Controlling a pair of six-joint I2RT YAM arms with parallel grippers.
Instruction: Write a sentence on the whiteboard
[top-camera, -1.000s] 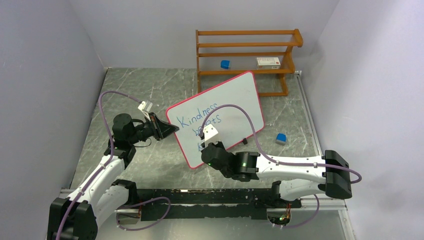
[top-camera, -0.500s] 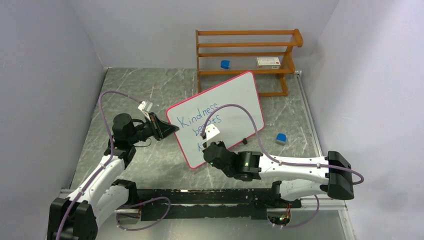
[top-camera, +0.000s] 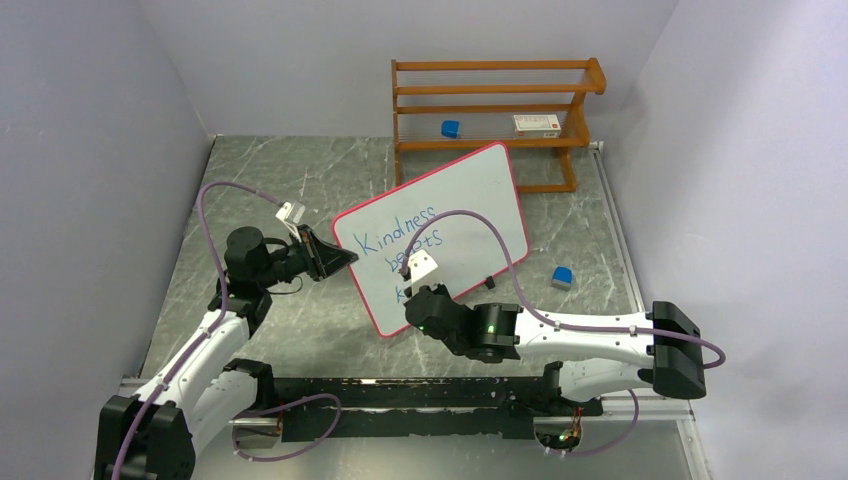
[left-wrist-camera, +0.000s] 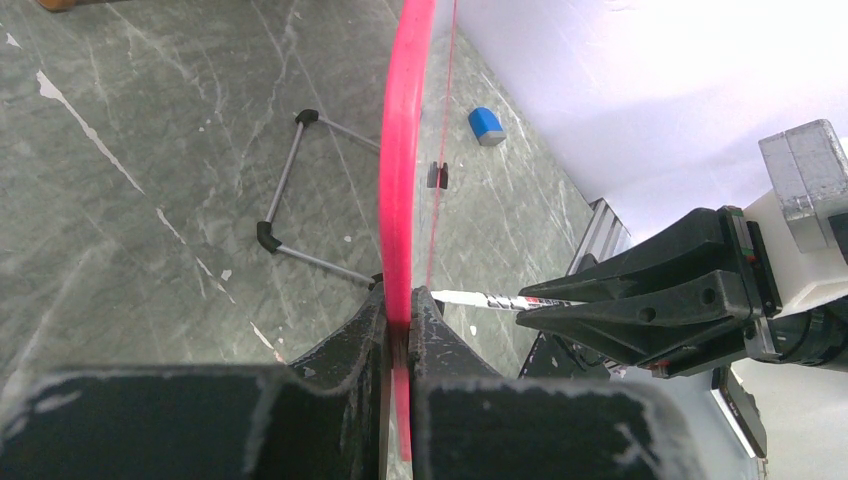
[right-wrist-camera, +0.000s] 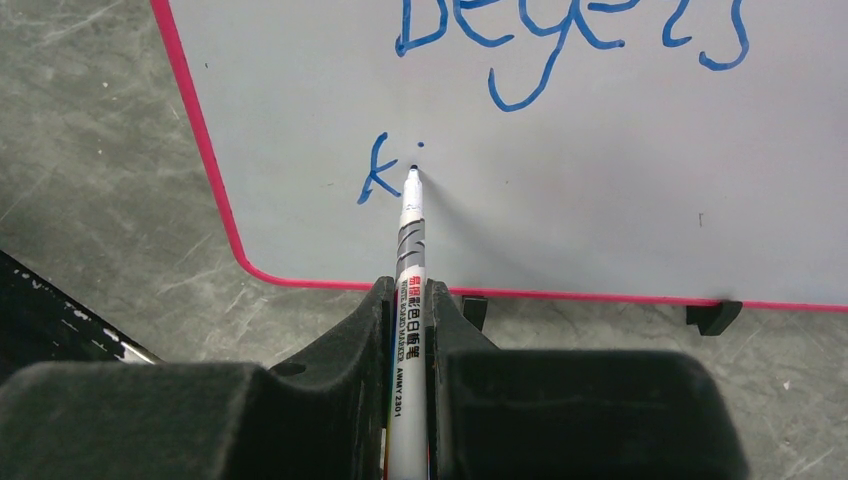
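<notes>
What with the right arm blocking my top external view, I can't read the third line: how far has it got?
Observer: The right wrist view shows that the sentence stops at a blue "k" and the dot of an "i", under "begets".
Operator: Is the pen on the board?
Observer: The marker tip sits at the whiteboard just below that dot and appears to touch it. The right gripper is shut on the marker.
Operator: Is the board steadied?
Observer: The left wrist view shows the left gripper clamped on the red rim.
</notes>
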